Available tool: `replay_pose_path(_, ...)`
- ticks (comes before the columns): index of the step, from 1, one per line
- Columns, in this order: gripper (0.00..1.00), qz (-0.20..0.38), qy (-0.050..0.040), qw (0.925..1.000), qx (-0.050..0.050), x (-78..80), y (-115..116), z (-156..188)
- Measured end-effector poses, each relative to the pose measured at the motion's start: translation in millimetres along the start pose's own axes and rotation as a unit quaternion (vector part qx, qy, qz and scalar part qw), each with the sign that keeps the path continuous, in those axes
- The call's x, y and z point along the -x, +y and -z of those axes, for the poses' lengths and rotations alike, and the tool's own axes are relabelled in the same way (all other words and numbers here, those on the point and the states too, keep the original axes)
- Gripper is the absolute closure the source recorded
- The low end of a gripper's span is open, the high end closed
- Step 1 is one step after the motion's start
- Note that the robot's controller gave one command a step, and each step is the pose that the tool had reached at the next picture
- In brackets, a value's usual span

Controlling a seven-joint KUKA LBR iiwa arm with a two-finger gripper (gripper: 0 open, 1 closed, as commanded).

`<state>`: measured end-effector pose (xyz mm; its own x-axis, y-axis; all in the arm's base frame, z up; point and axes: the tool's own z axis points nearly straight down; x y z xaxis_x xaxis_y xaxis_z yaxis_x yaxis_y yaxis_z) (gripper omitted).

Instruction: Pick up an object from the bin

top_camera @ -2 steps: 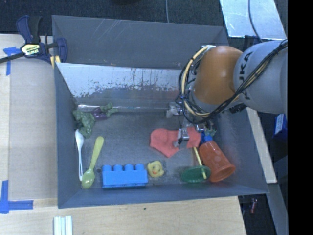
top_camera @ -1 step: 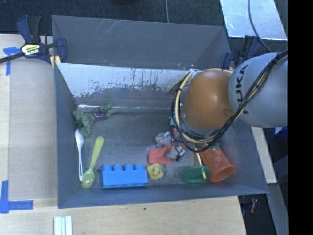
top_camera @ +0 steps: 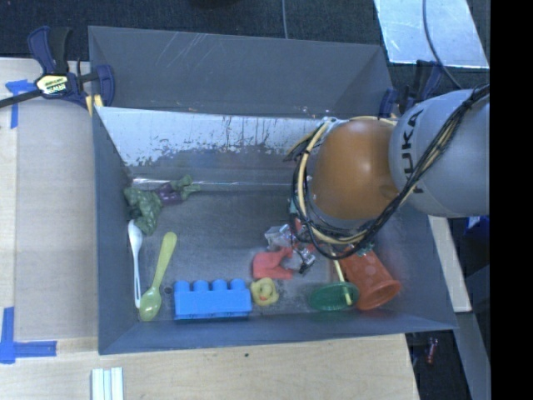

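Hovering gripper [top_camera: 293,252] over flat red plastic piece [top_camera: 268,265] at 5 o'clock of grey metal bin [top_camera: 241,73] floor | pincer state cannot be told | handling: likely light, bendy, slick | hold: across narrow edges | small yellow ring toy [top_camera: 265,291] at its 6 o'clock

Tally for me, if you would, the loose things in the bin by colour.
Green: 2 (leafy toy, rounded piece)
Yellow-green: 2 (long spoon, small ring-like piece)
White: 1 (slim spoon)
Blue: 1 (building block)
Red-orange: 2 (flat red piece, cup)
Purple: 1 (toy with green top)
Total: 9 visible
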<state>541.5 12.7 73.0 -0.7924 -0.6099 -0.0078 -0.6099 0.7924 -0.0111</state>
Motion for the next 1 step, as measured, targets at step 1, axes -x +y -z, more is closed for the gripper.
replay_pose_path(1, 1.00, 0.015, 0.0033, 0.9999, 0.003, -8.2, 2.8, 66.8)
